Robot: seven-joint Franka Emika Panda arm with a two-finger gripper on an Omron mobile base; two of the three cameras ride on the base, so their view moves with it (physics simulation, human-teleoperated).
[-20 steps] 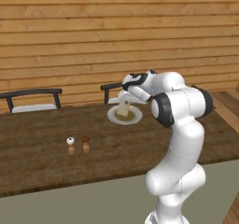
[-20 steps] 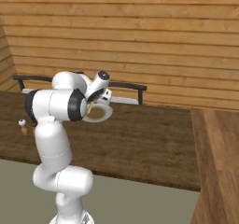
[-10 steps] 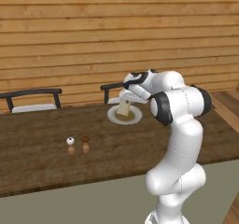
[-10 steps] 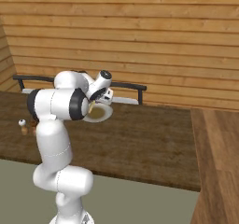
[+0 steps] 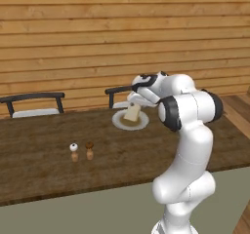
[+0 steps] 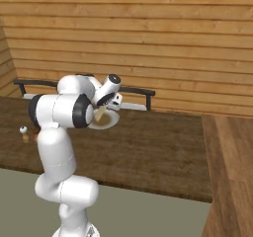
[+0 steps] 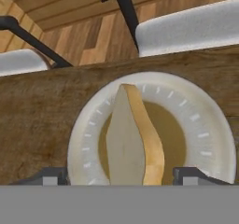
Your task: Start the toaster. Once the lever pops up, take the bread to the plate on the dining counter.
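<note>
Now bread (image 7: 133, 139) let go edge-up between open fingers (image 7: 190, 176), tips spread wider than slice; plate (image 7: 205, 125) centred directly beneath, on surface (image 7: 37, 106).

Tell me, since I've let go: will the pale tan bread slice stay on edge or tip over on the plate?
The pale tan bread slice stands on edge on the round grey-beige plate, so it will likely tip onto a face. It looks thin and light, so it should land softly. Released by the gripper, it shows a slight bend, so it is probably not quite stiff.
</note>
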